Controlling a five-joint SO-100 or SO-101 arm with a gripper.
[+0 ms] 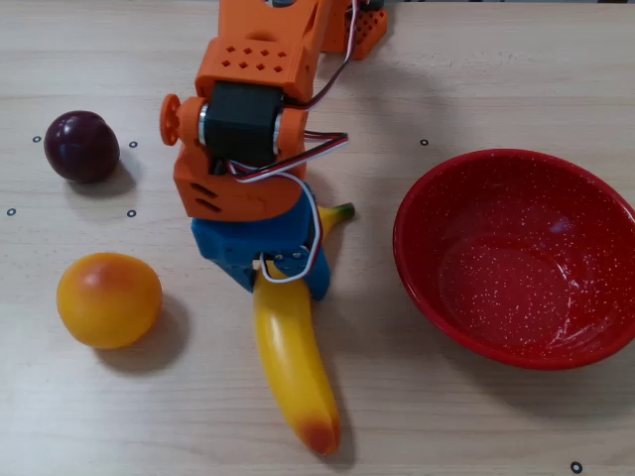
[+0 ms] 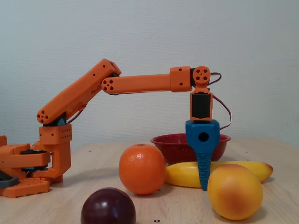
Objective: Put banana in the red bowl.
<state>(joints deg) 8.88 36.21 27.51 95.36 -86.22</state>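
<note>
The banana (image 1: 290,362) lies on the table left of the red bowl (image 1: 422,213) in the overhead view, green stem toward the bowl, red-orange end toward the bottom edge. My gripper (image 1: 280,281) points straight down over the banana's upper half, its blue jaws shut on the fruit and hiding that stretch. In the fixed view the blue fingers (image 2: 204,173) cross in front of the banana (image 2: 184,174), their tips close to the table. The red bowl (image 2: 170,142) stands behind them with nothing showing inside it.
A yellow-orange round fruit (image 1: 107,299) and a dark plum (image 1: 81,146) lie left of the arm. The fixed view shows an orange (image 2: 142,168), the plum (image 2: 108,206) and the yellow-orange fruit (image 2: 234,191) in front. The arm's base (image 2: 28,168) sits at left.
</note>
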